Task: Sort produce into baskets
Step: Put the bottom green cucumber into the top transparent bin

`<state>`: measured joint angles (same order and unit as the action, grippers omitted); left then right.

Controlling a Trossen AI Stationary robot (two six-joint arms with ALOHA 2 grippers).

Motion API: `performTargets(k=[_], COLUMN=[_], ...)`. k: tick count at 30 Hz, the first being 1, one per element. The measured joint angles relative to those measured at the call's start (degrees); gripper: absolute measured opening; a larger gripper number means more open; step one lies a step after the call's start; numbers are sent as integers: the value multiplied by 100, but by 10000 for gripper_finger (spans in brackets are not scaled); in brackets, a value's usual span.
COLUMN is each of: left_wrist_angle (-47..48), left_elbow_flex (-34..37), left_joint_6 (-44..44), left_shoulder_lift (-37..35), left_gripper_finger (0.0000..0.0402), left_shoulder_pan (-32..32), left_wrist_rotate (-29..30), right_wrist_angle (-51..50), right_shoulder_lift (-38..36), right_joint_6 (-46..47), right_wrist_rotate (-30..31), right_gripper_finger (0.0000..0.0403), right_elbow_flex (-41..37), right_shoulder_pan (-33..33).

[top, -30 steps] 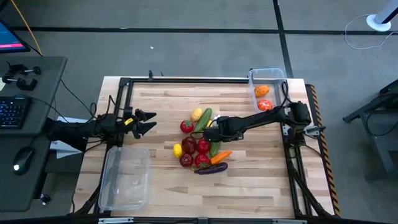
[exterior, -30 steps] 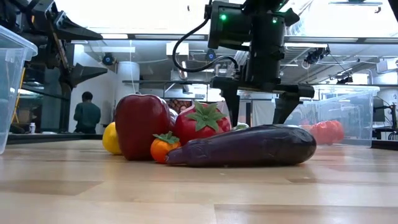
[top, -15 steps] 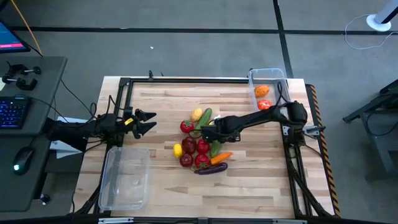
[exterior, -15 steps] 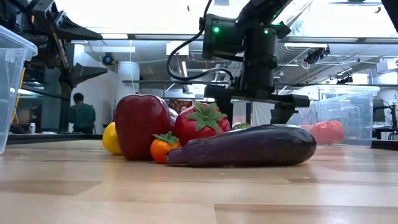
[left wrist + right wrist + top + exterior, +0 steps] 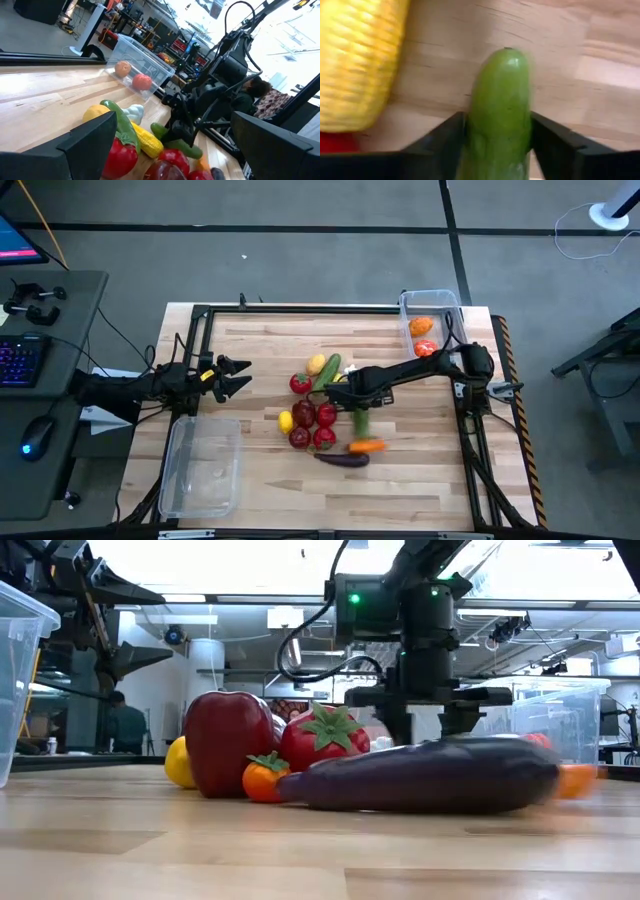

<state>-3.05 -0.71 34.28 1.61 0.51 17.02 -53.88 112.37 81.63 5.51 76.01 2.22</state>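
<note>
The produce lies in a heap mid-table: a tomato (image 5: 300,383), a lemon (image 5: 316,364), red apples (image 5: 303,416), a corn cob (image 5: 360,65) and more. My right gripper (image 5: 352,394) points down at the heap's right side, shut on a green cucumber (image 5: 500,95). A carrot (image 5: 366,446) and a purple eggplant (image 5: 342,459) lie nearer the near edge. One clear basket (image 5: 432,302) at the far right holds two fruits. The other basket (image 5: 200,468) stands near left. My left gripper (image 5: 238,377) waits open at the left. My right gripper pinches the green cucumber's two long sides (image 5: 476,135) between its two fingers (image 5: 451,137), a little back from one rounded end (image 5: 507,54). The fingers come from above and lie across the cucumber. The cucumber lies about level, low over the table beside the corn cob.
Bare wood lies along the near edge and in the table's far half. Black frame rails run along the table's left (image 5: 190,340) and right (image 5: 468,420) sides. A desk with keyboard and mouse (image 5: 40,435) stands off to the left.
My right gripper has sunk a little onto the heap and shut on the green cucumber. The cucumber's free end has swung toward the right. The carrot and the eggplant have slid toward the near edge and show blurred.
</note>
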Motion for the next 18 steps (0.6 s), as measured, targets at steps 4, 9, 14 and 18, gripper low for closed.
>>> performTargets(k=[4,9,14,18], left_wrist_angle=[-2,0,-1,-1], left_elbow_flex=[0,0,-1,0], left_joint_6=[0,0,0,0], left_shoulder_lift=[0,0,0,0], left_gripper_finger=[378,378,378,378], left_shoulder_pan=[0,0,1,0], left_wrist_rotate=[6,8,13,11], right_wrist_angle=[-126,-108,-610,-1807], right_shoulder_lift=[-333,-1583,-3145,-4010], right_joint_6=[-475,-853,-1012,-977], right_wrist_rotate=[79,861,2313,3196], right_gripper_finger=[112,112,112,115], right_elbow_flex=[0,5,17,20], right_shoulder_pan=[-38,-208,-591,-1122])
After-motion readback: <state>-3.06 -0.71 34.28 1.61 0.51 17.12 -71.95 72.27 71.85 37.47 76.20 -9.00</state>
